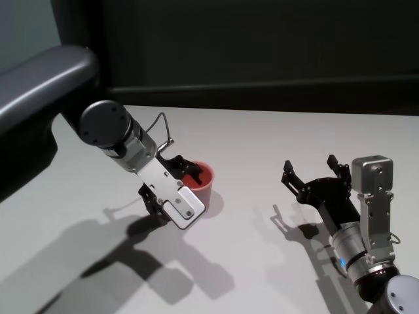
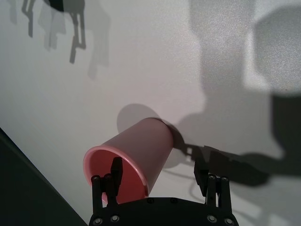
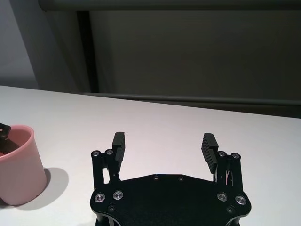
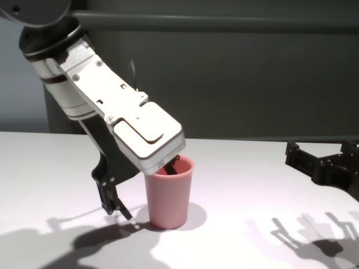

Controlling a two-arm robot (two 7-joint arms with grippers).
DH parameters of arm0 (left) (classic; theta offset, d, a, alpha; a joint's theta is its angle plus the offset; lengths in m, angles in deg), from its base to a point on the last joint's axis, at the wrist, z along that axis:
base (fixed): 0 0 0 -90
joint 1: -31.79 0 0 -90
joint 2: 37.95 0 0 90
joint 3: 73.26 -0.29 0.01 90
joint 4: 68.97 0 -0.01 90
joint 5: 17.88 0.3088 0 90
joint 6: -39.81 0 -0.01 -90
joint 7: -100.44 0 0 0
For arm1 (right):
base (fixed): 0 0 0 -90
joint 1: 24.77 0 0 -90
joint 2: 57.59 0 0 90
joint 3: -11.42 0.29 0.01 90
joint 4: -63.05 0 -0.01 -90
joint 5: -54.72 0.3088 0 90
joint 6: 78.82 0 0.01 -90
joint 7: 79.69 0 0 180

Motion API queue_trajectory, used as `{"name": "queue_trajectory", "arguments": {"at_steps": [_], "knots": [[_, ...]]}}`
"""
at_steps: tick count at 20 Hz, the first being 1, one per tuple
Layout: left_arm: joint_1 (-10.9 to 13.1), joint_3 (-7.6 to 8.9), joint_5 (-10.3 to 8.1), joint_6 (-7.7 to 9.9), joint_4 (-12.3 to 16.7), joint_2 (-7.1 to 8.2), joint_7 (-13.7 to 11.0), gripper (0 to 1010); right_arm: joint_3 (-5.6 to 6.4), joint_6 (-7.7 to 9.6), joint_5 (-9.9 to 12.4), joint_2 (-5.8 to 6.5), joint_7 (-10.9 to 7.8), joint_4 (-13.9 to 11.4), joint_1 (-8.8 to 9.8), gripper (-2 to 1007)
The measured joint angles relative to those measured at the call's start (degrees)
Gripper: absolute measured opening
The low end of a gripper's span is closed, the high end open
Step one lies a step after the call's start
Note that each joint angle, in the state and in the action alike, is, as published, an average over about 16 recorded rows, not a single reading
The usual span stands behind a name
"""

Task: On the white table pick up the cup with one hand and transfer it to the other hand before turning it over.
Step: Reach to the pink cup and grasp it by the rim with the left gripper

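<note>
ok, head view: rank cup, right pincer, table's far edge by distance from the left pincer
1. cup: the left pincer straddles its rim, one finger inside.
2. right pincer: open, off to the robot's right, above the white table.
3. table's far edge: at the back, by the dark wall.

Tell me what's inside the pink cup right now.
One finger of the open left hand reaches down inside the cup, its other finger outside the wall. The cup stands upright on the white table. Its bottom is hidden by the hand, so other contents cannot be ruled out.
</note>
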Motion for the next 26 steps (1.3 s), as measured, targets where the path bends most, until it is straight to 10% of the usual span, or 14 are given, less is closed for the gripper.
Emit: {"name": "queue_trajectory", "arguments": {"at_steps": [26], "knots": [[0.0, 0.16, 0.07, 0.01, 0.1, -0.07, -0.2, 180, 0.00, 0.00, 0.0, 0.00, 0.00, 0.0, 0.00, 1002]]}}
